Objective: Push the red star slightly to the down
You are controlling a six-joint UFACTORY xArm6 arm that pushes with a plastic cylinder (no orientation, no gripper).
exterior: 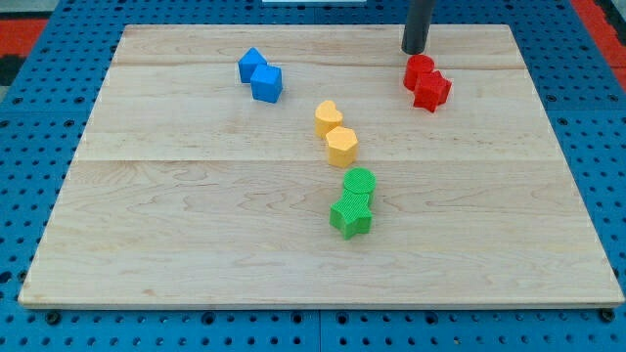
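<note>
No fingers on this arm, so nothing opens or closes; just my tip [414,51], resting near the counter's [196,244] top edge, just above the red pair. The red star [432,91] sits touching a red cylinder [419,71] on its upper left. To nudge it downward cleanly, I'd judge a short, centred push best, minding the cylinder between.
</note>
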